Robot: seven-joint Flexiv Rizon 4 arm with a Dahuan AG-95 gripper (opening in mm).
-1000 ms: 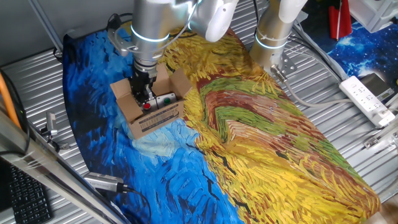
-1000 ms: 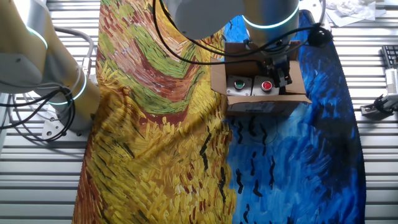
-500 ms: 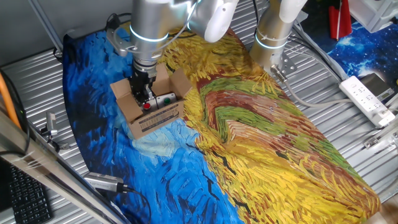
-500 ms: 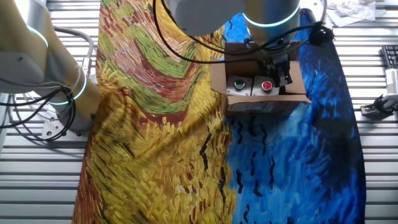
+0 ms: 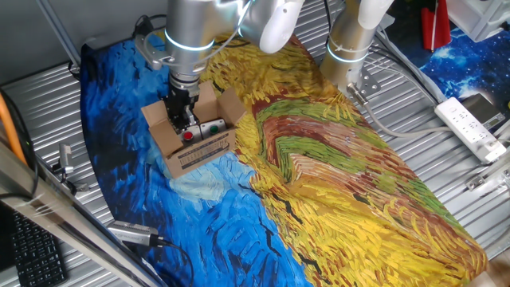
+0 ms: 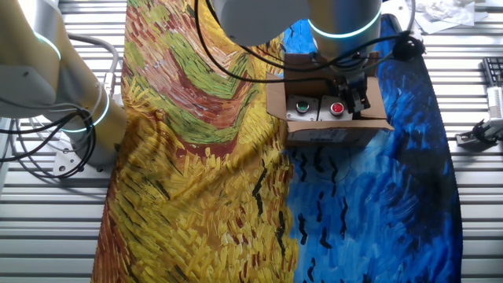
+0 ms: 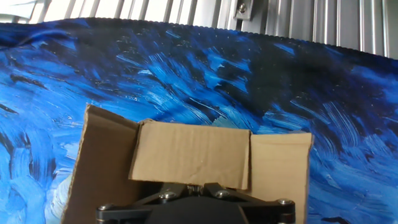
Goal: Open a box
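The box (image 5: pixel 199 153) is a small brown carton on the blue part of the painted cloth, with its top flaps folded outward. Its barcode label faces the front. Inside lies a white part with a green and a red button (image 6: pixel 337 108). My gripper (image 5: pixel 182 124) reaches down into the box's open top next to the red button (image 5: pixel 189 135). From the other fixed view, the gripper (image 6: pixel 353 99) is at the box's (image 6: pixel 338 135) right side. In the hand view the fingertips (image 7: pixel 181 189) are pressed together just under a raised flap (image 7: pixel 193 152), with nothing visible between them.
The painted cloth (image 5: pixel 319 175) covers the slatted metal table. A second robot arm's base (image 5: pixel 349 48) stands at the back. A white power strip (image 5: pixel 472 127) lies at the right. A keyboard (image 5: pixel 28 255) and loose cables sit at the front left.
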